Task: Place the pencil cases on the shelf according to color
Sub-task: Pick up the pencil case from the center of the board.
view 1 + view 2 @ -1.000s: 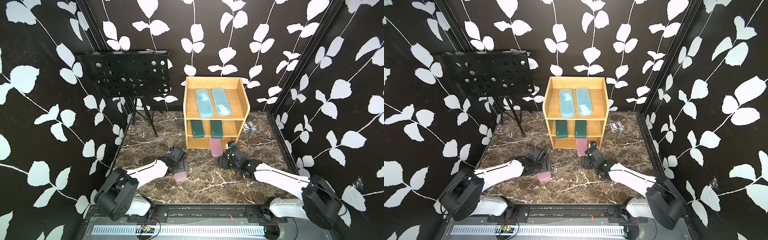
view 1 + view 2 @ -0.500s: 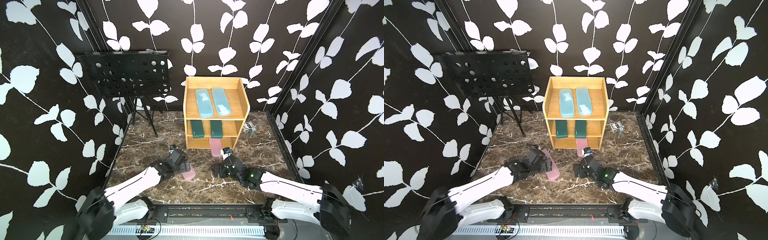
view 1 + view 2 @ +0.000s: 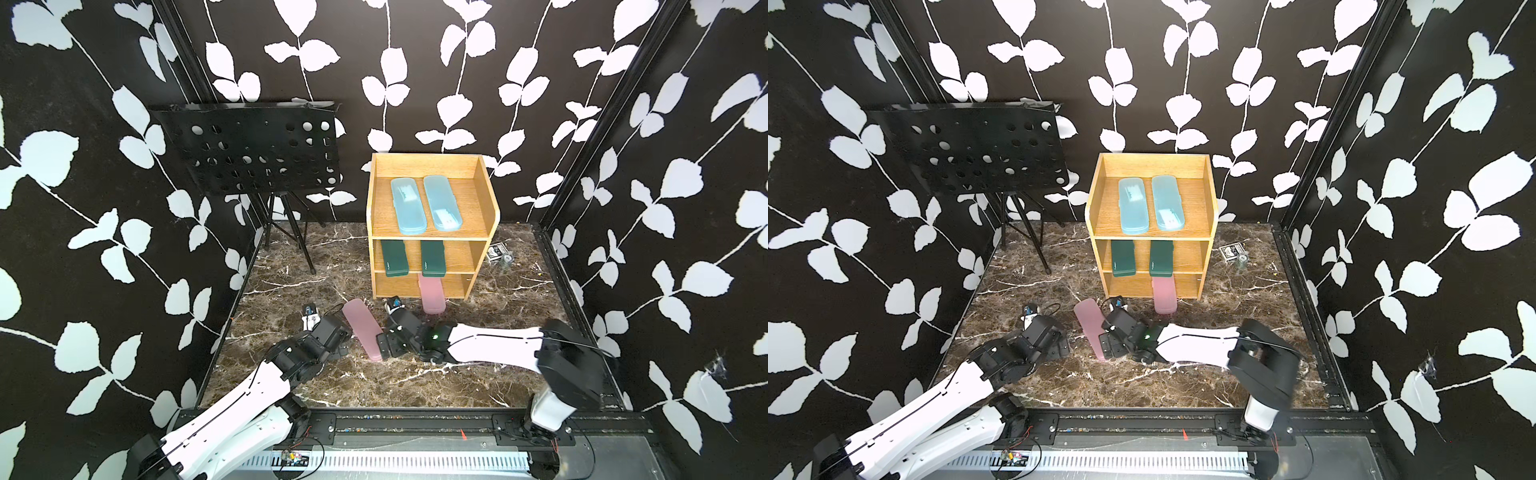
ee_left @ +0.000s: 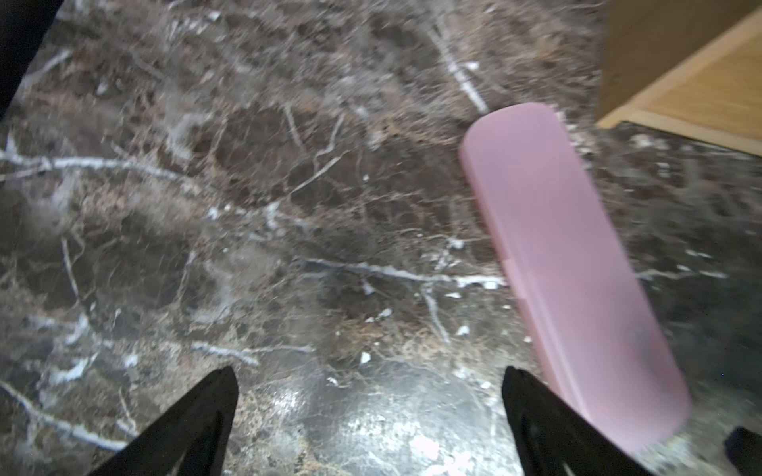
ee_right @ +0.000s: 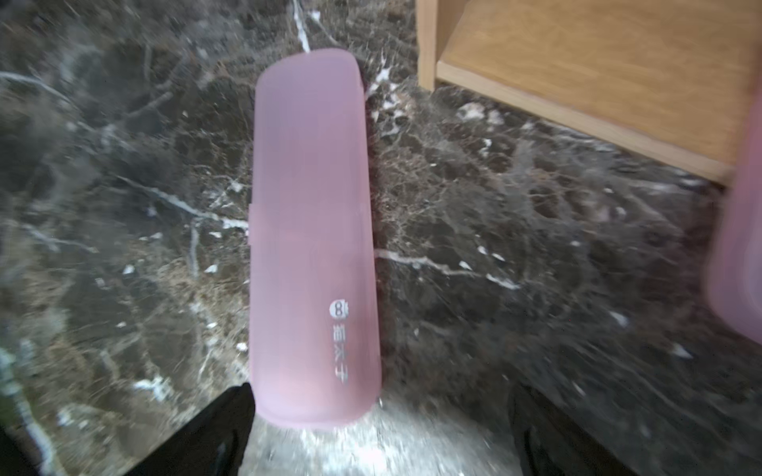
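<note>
The wooden shelf (image 3: 432, 166) holds two light blue pencil cases (image 3: 426, 203) on its top tier and two dark green ones (image 3: 413, 258) on the middle tier. One pink case (image 3: 432, 297) sticks out of the bottom tier. A second pink case (image 3: 360, 328) (image 5: 313, 230) lies flat on the marble floor between my arms. My left gripper (image 3: 338, 347) (image 4: 371, 395) is open, and this case lies just outside one finger. My right gripper (image 3: 384, 347) (image 5: 379, 412) is open at the case's near end, which lies between the fingers, close to one of them.
A black perforated music stand (image 3: 249, 149) on a tripod stands at the back left. A small dark box and a small metal item (image 3: 500, 255) lie on the floor to the right of the shelf. Black patterned walls enclose the floor.
My left gripper has moved up and away from the loose pink case, which now lies flat. My right gripper has opened wider, left the case at the shelf and moved left to the loose one.
</note>
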Motion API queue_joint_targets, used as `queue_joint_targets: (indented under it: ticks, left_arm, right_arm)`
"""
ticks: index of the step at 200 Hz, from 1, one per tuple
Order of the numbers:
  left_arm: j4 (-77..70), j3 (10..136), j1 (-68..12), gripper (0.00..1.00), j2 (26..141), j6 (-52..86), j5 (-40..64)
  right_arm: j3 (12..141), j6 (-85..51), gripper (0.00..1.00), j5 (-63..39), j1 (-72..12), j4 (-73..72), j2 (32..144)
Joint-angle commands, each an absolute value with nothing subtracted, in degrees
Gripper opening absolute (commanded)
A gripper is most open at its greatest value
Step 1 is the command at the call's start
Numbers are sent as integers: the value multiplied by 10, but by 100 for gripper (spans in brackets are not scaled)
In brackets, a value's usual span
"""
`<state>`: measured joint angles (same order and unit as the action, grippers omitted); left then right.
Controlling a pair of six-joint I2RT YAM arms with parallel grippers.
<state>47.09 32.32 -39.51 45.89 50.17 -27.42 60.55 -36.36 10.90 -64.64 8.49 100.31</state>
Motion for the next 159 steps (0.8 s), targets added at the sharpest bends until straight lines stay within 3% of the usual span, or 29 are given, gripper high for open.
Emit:
queue_joint_targets:
  ticks: [1,92,159]
  left_arm:
    - [487,314,-368,99,454,515,-274]
    - [502,287,-309,99,377,479,-255]
    - [518,298,-308,99,387,470,-249]
  right_arm:
    - [659,-346,99,114,-667,108,1034]
    - [797,-333,99,129,-678,212,1169]
    - [739,-372,98,147,-679,184,1169]
